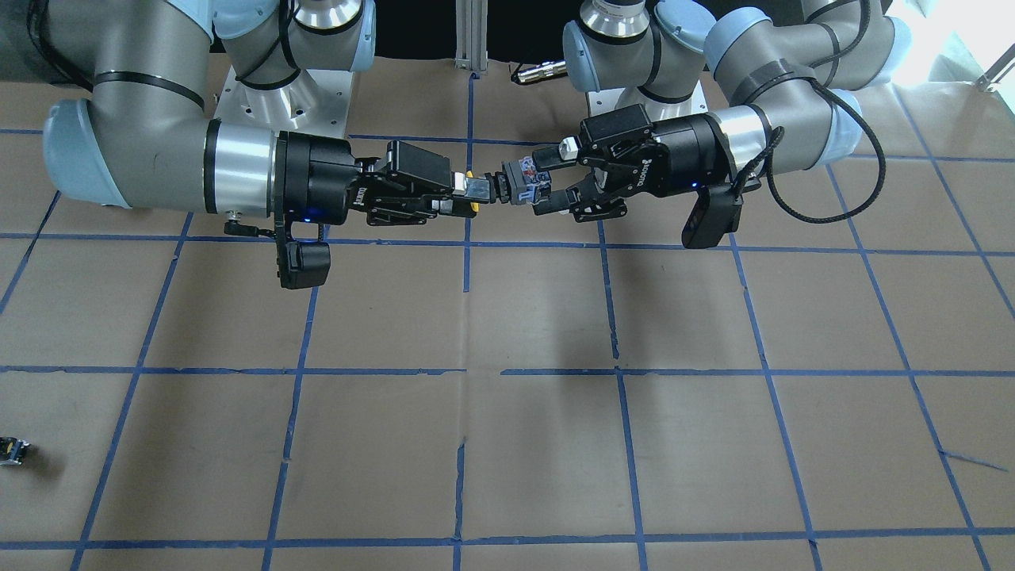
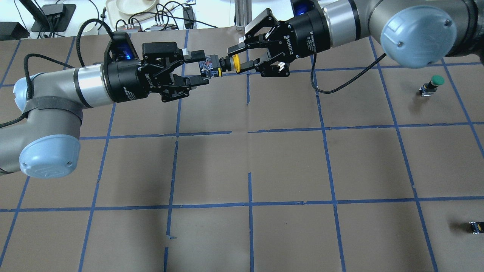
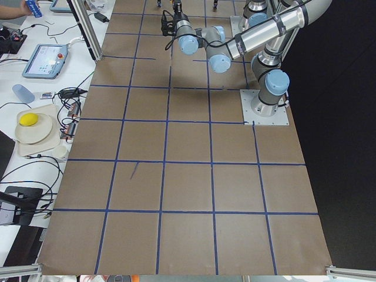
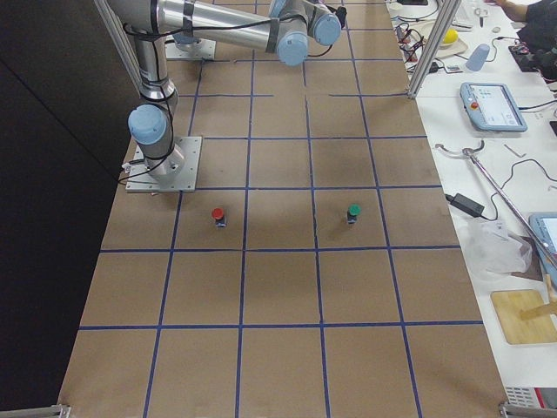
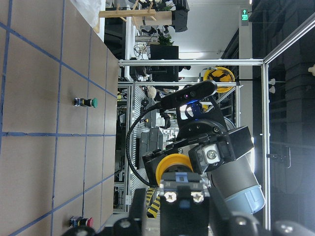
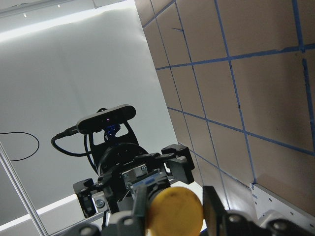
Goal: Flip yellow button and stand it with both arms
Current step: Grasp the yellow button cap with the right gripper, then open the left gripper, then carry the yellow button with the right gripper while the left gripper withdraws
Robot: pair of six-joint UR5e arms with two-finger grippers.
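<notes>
The yellow button (image 2: pixel 236 63) hangs in the air on its side between my two grippers, above the far middle of the table. My left gripper (image 2: pixel 200 68) is opening around its black-and-grey body (image 1: pixel 523 182). My right gripper (image 2: pixel 239 58) faces it and has its fingers closed against the round yellow cap. In the front view the right gripper (image 1: pixel 468 194) is on the left and the left gripper (image 1: pixel 547 181) on the right. The cap fills the space between the right fingers in the right wrist view (image 6: pixel 174 214). It also shows in the left wrist view (image 5: pixel 172 164).
A green-capped button (image 2: pixel 435 81) stands on the table to my right, also in the right side view (image 4: pixel 353 212). A red-capped button (image 4: pixel 218 214) stands near the right arm's base. A tiny dark part with a yellow speck (image 2: pixel 475 226) lies near the right edge.
</notes>
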